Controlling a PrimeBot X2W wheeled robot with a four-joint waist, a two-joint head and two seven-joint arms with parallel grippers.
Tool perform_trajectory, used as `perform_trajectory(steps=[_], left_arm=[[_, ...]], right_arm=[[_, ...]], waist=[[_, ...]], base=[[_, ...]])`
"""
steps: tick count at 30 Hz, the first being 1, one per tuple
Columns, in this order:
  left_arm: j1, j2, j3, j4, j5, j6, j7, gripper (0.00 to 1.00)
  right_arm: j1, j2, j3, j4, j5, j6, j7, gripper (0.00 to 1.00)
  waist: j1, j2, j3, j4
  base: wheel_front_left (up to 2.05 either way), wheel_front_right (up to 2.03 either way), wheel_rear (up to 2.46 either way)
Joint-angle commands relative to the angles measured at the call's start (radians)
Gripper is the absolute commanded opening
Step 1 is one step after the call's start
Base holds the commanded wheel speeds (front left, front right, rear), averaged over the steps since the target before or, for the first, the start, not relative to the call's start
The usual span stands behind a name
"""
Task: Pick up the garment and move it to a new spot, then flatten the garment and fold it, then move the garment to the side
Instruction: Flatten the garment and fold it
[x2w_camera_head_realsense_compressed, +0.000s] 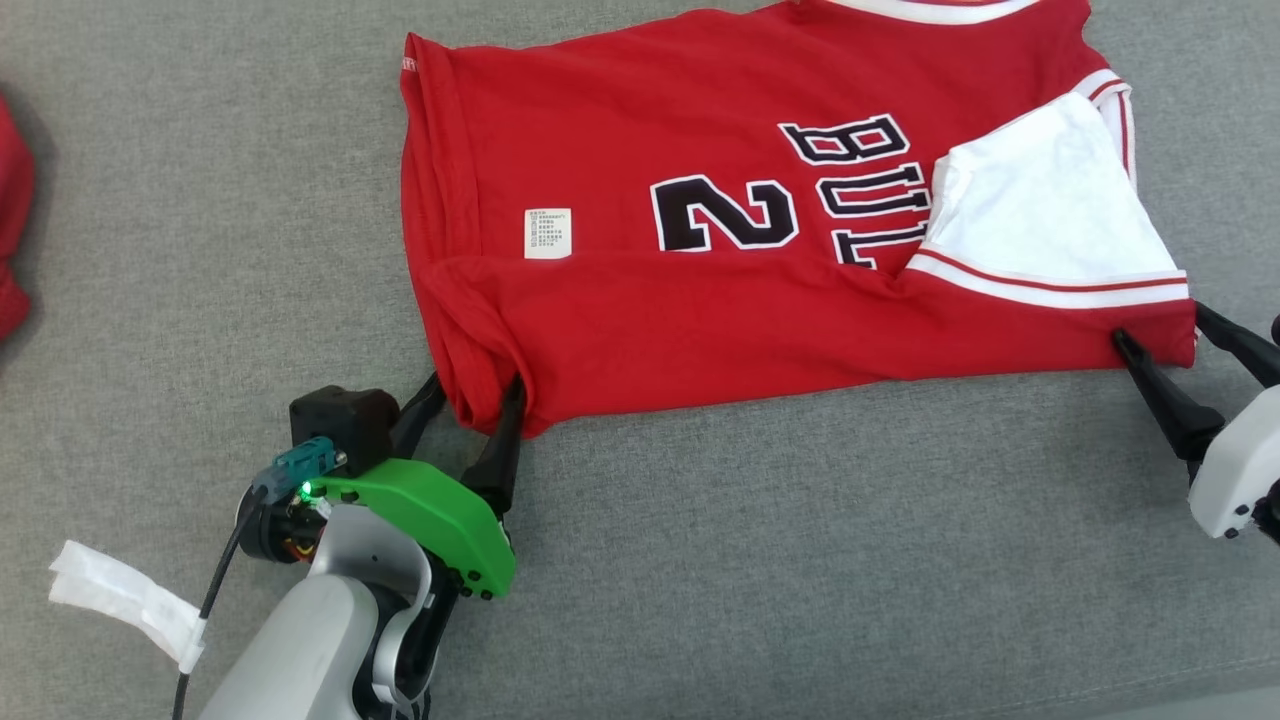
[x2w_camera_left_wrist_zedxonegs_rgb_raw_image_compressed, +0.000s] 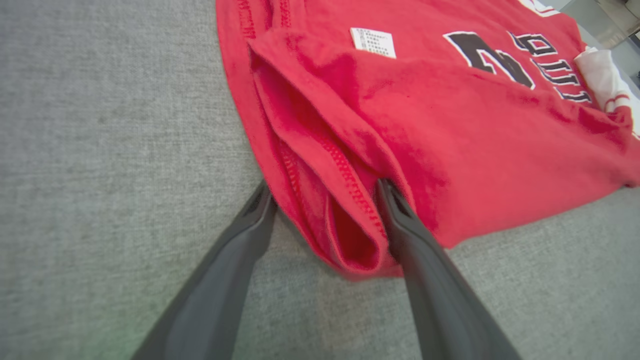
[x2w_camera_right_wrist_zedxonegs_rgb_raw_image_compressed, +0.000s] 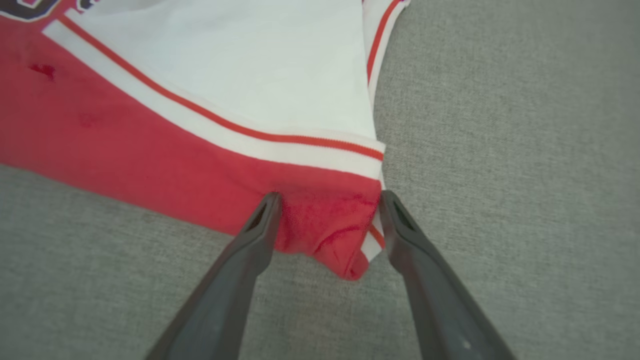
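The garment (x2w_camera_head_realsense_compressed: 700, 300) is a red jersey with a black "2", lettering and a white care label. It lies folded lengthwise on the grey surface, with a white, red-striped panel turned over at its right end. My left gripper (x2w_camera_head_realsense_compressed: 477, 385) is open, its fingers straddling the bunched near-left corner (x2w_camera_left_wrist_zedxonegs_rgb_raw_image_compressed: 350, 240) without pinching it. My right gripper (x2w_camera_head_realsense_compressed: 1160, 325) is also open, with the near-right corner (x2w_camera_right_wrist_zedxonegs_rgb_raw_image_compressed: 330, 225) lying loose between its spread fingers. The jersey's top edge runs out of the head view.
The grey fabric surface (x2w_camera_head_realsense_compressed: 800, 550) stretches wide in front of the jersey. Another piece of red cloth (x2w_camera_head_realsense_compressed: 12, 220) shows at the far left edge. A strip of white tape (x2w_camera_head_realsense_compressed: 120, 595) hangs on the cable beside my left forearm.
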Motion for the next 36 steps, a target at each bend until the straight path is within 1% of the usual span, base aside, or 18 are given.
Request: perform_trajectory(steps=[1, 4, 5, 6, 7, 8, 11, 14, 19, 21, 23, 24, 25, 26, 28, 30, 33, 36], left_arm=[[0.011, -0.005, -0.022, 0.032, -0.003, -0.003, 0.033, 1.0], [0.008, -0.013, -0.052, 0.048, -0.001, -0.014, 0.06, 1.0], [0.009, -0.015, -0.061, 0.051, -0.003, -0.02, 0.071, 0.92], [0.012, -0.016, -0.07, 0.055, -0.006, -0.025, 0.079, 0.4], [0.015, -0.017, -0.073, 0.059, -0.011, -0.028, 0.087, 0.01], [0.018, -0.014, -0.081, 0.066, -0.017, -0.035, 0.095, 0.0], [0.034, -0.003, -0.076, 0.062, -0.037, -0.049, 0.104, 0.0], [0.068, 0.032, -0.054, 0.01, -0.062, -0.051, 0.114, 0.0], [0.181, 0.093, -0.019, -0.191, -0.138, -0.032, 0.164, 0.0], [0.236, 0.102, -0.022, -0.267, -0.172, -0.024, 0.189, 0.0], [0.285, 0.095, -0.024, -0.314, -0.198, -0.011, 0.192, 0.0], [0.301, 0.092, -0.025, -0.323, -0.201, -0.005, 0.187, 0.1], [0.313, 0.088, -0.028, -0.325, -0.193, 0.004, 0.179, 0.72], [0.32, 0.082, -0.029, -0.321, -0.187, 0.011, 0.171, 1.0], [0.327, 0.068, -0.037, -0.317, -0.177, 0.019, 0.155, 1.0], [0.324, 0.071, -0.027, -0.327, -0.16, 0.034, 0.142, 1.0], [0.281, 0.116, 0.008, -0.367, -0.122, 0.063, 0.15, 1.0], [0.174, 0.144, 0.037, -0.394, -0.081, 0.074, 0.179, 1.0]], right_arm=[[-0.015, 0.014, -0.004, 0.01, -0.016, -0.001, 0.015, 1.0], [-0.022, 0.041, 0.009, 0.017, -0.019, -0.001, 0.047, 1.0], [-0.021, 0.048, 0.014, 0.015, -0.01, 0.0, 0.053, 1.0], [-0.02, 0.049, 0.015, 0.013, -0.005, 0.0, 0.057, 0.81], [-0.019, 0.048, 0.016, 0.012, -0.004, 0.0, 0.057, 0.3], [-0.016, 0.048, 0.02, 0.008, 0.005, 0.0, 0.052, 0.0], [0.002, 0.03, 0.033, -0.002, 0.054, -0.001, 0.047, 0.0], [0.03, -0.021, 0.035, -0.026, 0.131, -0.001, 0.05, 0.0], [0.102, -0.151, 0.015, -0.068, 0.256, -0.002, 0.101, 0.0], [0.133, -0.192, 0.013, -0.082, 0.295, -0.002, 0.128, 0.0], [0.162, -0.211, 0.008, -0.075, 0.321, -0.002, 0.154, 0.0], [0.172, -0.213, 0.008, -0.069, 0.325, -0.002, 0.165, 0.0], [0.181, -0.21, 0.009, -0.061, 0.323, -0.002, 0.174, 0.36], [0.186, -0.204, 0.007, -0.054, 0.318, -0.002, 0.18, 1.0], [0.188, -0.183, -0.008, -0.052, 0.327, -0.001, 0.185, 1.0], [0.169, -0.19, -0.054, -0.072, 0.327, -0.001, 0.174, 1.0], [0.122, -0.214, -0.13, -0.149, 0.339, -0.001, 0.188, 1.0], [0.034, -0.242, -0.205, -0.185, 0.291, -0.001, 0.217, 1.0]], waist=[[0.0, 0.0, 0.019, 0.01], [0.0, 0.0, 0.025, 0.02], [0.0, 0.0, 0.025, 0.022], [0.0, 0.0, 0.025, 0.024], [0.0, 0.0, 0.024, 0.025], [0.0, 0.0, 0.019, 0.025], [0.0, 0.0, -0.001, 0.022], [0.0, 0.0, -0.036, 0.018], [0.0, 0.0, -0.07, 0.015], [0.0, 0.0, -0.071, 0.019], [0.0, 0.0, -0.067, 0.023], [0.0, 0.0, -0.064, 0.025], [0.0, 0.0, -0.06, 0.027], [0.0, 0.0, -0.058, 0.03], [0.0, 0.0, -0.052, 0.034], [0.0, 0.0, -0.041, 0.034], [0.0, 0.0, 0.001, 0.029], [0.0, 0.0, 0.066, 0.047]], base=[[0.0, 0.0, 0.0], [0.0, 0.0, 0.0], [0.0, 0.0, 0.0], [0.0, 0.0, 0.0], [0.0, 0.0, 0.0], [0.0, 0.0, 0.0], [0.0, 0.0, 0.0], [0.0, 0.0, 0.0], [0.0, 0.0, 0.0], [0.0, 0.0, 0.0], [0.0, 0.0, 0.0], [0.0, 0.0, 0.0], [0.0, 0.0, 0.0], [0.0, 0.0, 0.0], [0.0, 0.0, 0.0], [0.0, 0.0, 0.0], [0.0, 0.0, 0.0], [0.0, 0.0, 0.0]])
